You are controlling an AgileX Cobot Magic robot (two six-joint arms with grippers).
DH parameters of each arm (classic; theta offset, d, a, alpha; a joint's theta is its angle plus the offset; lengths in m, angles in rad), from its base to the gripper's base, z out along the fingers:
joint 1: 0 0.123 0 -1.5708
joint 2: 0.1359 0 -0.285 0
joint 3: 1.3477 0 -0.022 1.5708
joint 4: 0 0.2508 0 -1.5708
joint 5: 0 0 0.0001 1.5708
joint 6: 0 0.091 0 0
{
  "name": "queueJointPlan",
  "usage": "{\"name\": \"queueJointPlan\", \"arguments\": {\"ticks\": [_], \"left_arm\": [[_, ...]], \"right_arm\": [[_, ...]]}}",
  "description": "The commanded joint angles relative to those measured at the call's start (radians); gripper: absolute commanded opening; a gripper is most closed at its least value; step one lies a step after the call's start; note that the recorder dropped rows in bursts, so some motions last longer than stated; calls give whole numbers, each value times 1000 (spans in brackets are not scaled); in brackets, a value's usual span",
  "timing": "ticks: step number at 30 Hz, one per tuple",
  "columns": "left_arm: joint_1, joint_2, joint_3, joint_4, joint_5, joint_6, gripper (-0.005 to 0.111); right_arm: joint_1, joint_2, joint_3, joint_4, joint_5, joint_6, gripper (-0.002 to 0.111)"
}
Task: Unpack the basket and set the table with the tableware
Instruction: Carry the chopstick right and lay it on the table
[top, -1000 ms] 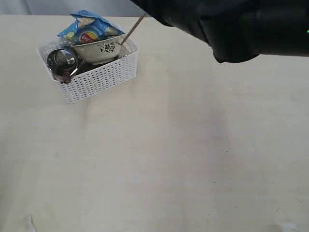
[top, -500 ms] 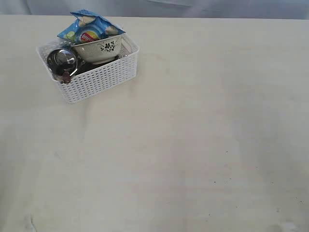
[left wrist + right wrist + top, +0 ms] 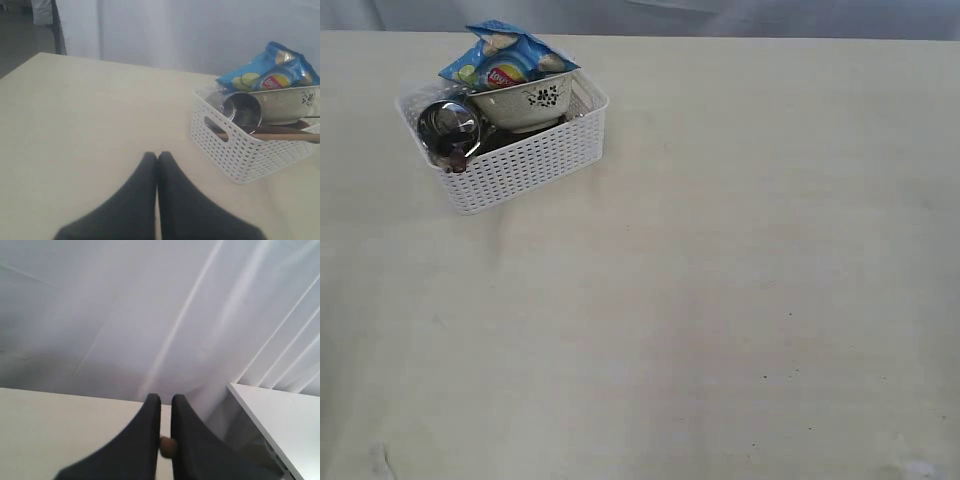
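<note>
L pincer point(image 3: 157, 156): jaws pressed tip to tip, nothing btw them, low over the bare table point(image 3: 720, 300). You've got the basket point(image 3: 520, 165) ahead of it and off to one side, clearly apart, no contact.

R pincer point(image 3: 166, 397): jaws nearly together w/ a thin gap, nipping a small brown wooden tip point(image 3: 167, 447) further back btw the fingers. You can't tell from this angle what the rest of it is. It's raised and aimed at a white curtain point(image 3: 125, 315) beyond the table edge, so you can't place it relative to the basket.

In the exterior view the basket sits at the far left of the table. Inside, the floral bowl point(image 3: 525, 100) is on the right w/ a blue chip bag point(image 3: 505, 55) on top. The steel cup point(image 3: 448, 125) is tipped on its side at the left. Brown wooden sticks point(image 3: 280, 133) lie across the basket below the bowl.
</note>
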Motion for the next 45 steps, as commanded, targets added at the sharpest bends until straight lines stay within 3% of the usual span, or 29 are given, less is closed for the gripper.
{"name": "queueJointPlan", "arguments": {"ticks": [1,8,11,14,20,22,27,31,40,42,45], "left_arm": [[-5,-2,2,0,-4,2,0],[-5,-2,2,0,-4,2,0],[-5,-2,2,0,-4,2,0],[-5,-2,2,0,-4,2,0],[-5,-2,2,0,-4,2,0],[-5,-2,2,0,-4,2,0],[-5,-2,2,0,-4,2,0],[-5,-2,2,0,-4,2,0],[-5,-2,2,0,-4,2,0],[-5,-2,2,0,-4,2,0],[-5,-2,2,0,-4,2,0]], "right_arm": [[-165,30,4,-2,211,-10,0],[-503,180,4,-2,697,-10,0],[-614,264,4,-2,770,-10,0],[-677,326,4,-2,859,-10,0],[-752,398,-6,-30,1350,30,0],[-766,414,-38,-143,1418,183,0],[-825,500,-278,-872,1843,1018,0],[-823,587,-509,-1207,2034,1591,0],[-818,589,-567,-1376,2204,1835,0],[-796,589,-567,-1421,2302,1888,0],[-680,579,-535,-1654,2306,2043,0]]}}
